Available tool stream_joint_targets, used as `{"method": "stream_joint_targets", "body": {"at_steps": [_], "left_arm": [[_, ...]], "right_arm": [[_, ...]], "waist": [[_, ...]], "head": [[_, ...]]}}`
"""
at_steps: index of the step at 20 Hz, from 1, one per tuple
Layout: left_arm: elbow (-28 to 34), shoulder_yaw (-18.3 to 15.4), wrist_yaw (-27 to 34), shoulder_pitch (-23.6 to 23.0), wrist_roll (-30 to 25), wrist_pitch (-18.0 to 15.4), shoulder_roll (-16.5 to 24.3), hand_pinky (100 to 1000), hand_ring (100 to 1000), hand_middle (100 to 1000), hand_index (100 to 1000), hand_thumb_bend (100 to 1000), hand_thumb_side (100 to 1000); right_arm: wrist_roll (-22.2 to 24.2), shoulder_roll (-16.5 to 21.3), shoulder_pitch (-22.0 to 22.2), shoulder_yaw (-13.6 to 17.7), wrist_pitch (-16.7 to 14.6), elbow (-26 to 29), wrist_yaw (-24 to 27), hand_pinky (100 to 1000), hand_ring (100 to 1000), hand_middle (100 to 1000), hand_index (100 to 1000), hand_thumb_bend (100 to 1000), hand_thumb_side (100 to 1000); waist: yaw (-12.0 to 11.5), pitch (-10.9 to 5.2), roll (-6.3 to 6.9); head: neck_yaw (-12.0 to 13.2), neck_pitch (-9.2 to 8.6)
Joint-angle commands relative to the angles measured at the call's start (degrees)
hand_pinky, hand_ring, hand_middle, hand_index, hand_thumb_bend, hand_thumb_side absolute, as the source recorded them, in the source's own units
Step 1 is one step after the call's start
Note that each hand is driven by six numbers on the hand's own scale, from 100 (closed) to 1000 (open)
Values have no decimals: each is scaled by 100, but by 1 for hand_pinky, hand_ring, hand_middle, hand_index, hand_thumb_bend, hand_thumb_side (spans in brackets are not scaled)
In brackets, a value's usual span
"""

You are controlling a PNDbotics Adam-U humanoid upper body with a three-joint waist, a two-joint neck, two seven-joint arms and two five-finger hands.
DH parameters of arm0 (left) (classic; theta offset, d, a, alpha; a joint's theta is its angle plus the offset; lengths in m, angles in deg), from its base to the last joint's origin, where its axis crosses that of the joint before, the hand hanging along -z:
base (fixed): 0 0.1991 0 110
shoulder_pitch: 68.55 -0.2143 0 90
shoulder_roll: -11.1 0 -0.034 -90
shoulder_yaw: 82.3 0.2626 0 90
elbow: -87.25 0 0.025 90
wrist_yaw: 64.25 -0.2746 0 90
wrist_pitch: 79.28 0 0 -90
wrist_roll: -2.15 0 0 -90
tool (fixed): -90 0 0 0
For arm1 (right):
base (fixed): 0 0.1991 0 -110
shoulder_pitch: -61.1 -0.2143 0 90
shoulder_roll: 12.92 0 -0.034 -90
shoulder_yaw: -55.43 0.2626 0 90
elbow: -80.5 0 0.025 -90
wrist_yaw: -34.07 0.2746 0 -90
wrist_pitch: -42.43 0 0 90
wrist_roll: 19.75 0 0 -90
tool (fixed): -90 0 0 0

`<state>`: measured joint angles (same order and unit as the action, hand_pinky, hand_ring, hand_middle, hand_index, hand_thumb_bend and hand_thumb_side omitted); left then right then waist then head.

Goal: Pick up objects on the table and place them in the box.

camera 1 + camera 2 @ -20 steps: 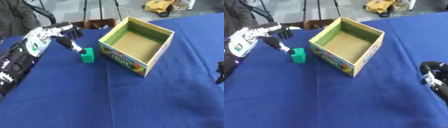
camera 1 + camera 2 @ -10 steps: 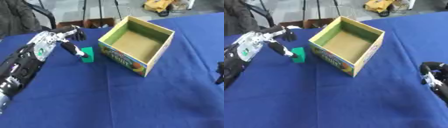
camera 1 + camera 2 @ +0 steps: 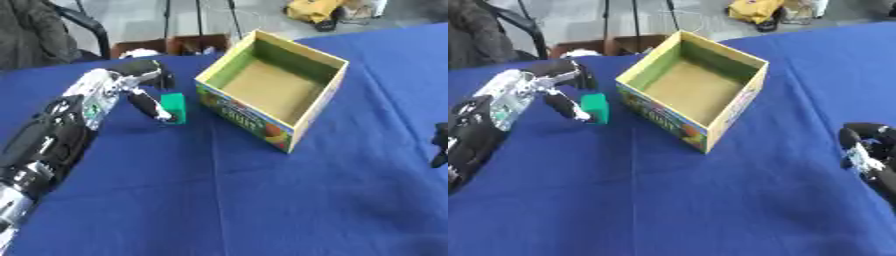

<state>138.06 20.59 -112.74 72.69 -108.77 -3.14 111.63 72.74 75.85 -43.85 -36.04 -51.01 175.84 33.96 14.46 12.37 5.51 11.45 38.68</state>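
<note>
Box (image 3: 271,90), open-topped and seemingly empty, sits on the table (image 3: 262,200) toward twelve o'clock from the middle of the blue cloth, turned so one corner points down toward the robot. Its open mouth faces up, which suits a drop from above.

From nine o'clock the left arm (image 3: 44,145) slants in across the cloth, reaching up and toward the box. That line brings the left hand (image 3: 131,85) to the block (image 3: 173,107) from the side away from the box, so a lift could carry it straight over the near wall.

At three o'clock, by the frame edge, the right hand (image 3: 868,150) rests idle, fingers curled and holding nothing, well apart from the work.

Smallest is the green block, standing on the cloth just beside the box's left wall, at about ten o'clock from the table's middle. The left hand's thumb touches or nearly touches its left face while the fingers arch above and behind it. Whether they have closed on it cannot be told; it looks like the start of a pinch, with the block not yet lifted.
</note>
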Motion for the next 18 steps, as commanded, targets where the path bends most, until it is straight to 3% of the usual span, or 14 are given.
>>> {"method": "stream_joint_targets", "body": {"at_steps": [1, 5, 13, 18], "left_arm": [[-16, -157, -349, 56, 135, -76, 28, 663, 612, 577, 697, 753, 334], [-129, -273, -783, 9, 321, -147, -80, 610, 556, 522, 652, 729, 317], [-213, -646, -1593, -16, 794, -375, -223, 523, 412, 346, 449, 663, 307], [154, -898, -1425, 81, 957, -529, -127, 516, 405, 331, 423, 637, 326]], "right_arm": [[12, 55, -75, 19, 1, 77, 14, 425, 404, 520, 715, 348, 556], [14, 52, -73, 24, 1, 77, 10, 425, 404, 520, 716, 348, 556], [-1, 38, -56, 50, 1, 73, 5, 425, 405, 519, 716, 346, 557], [-19, 42, -20, 70, 1, 64, 1, 426, 406, 519, 716, 345, 558]], "waist": [[2, -76, -40], [1, -54, -42], [-31, -62, -63], [-84, -111, -80]], "head": [[-14, -57], [-25, -57], [-67, -45], [-120, -17]]}}
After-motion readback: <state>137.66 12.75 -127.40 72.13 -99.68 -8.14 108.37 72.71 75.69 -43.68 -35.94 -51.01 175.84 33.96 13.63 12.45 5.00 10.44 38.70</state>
